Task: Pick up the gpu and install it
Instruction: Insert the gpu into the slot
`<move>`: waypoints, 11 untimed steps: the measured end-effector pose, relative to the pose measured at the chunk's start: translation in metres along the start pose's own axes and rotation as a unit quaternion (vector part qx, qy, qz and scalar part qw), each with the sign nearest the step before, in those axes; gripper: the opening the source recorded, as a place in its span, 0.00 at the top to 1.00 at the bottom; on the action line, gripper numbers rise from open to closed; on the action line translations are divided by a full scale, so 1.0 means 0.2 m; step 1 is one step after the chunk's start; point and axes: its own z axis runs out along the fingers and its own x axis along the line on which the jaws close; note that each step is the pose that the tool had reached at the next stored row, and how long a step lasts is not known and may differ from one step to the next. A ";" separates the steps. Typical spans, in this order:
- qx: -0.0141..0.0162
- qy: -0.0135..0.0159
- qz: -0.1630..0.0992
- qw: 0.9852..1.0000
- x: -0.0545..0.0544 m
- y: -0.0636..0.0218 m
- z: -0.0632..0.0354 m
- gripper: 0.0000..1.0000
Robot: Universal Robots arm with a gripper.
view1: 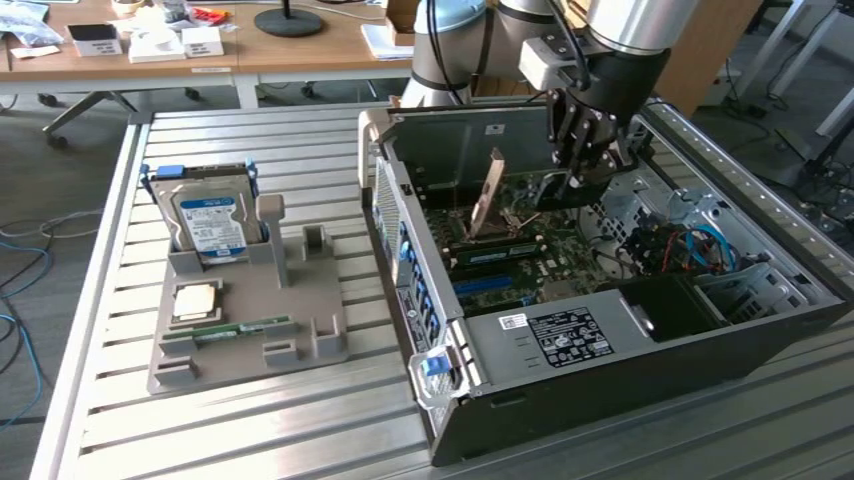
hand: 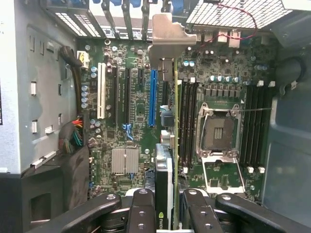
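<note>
The black-fingered claw (hand: 166, 206) is clamped on the gpu, a thin green card with a dark face and a silvery end bracket (hand: 165, 170). The card is held edge-down inside the open black computer case (view1: 601, 350), which sits at three o'clock from the grey parts tray (view1: 307, 340) on the tabletop. Pickup looks done (the card hangs over the green motherboard (hand: 138, 116)). Seating it appears unfinished.

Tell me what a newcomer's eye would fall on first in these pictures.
The open computer case dominates the exterior view's right, with the robot arm reaching down into it. Inside, the claw is shut on the gpu, held on edge over the green motherboard, its silvery bracket toward the case's slotted rear. At the exterior view's left, a hard drive stands upright in a gray holder.
</note>
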 end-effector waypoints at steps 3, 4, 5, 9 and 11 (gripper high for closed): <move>0.000 0.004 0.000 1.000 0.00 0.000 0.002 0.73; 0.000 0.006 0.000 1.000 0.00 0.001 0.002 0.73; 0.000 0.009 0.000 1.000 0.00 0.001 0.002 0.73; 0.001 0.012 -0.001 1.000 0.00 0.002 0.019 0.73; 0.003 0.012 -0.001 1.000 0.00 0.002 0.031 0.73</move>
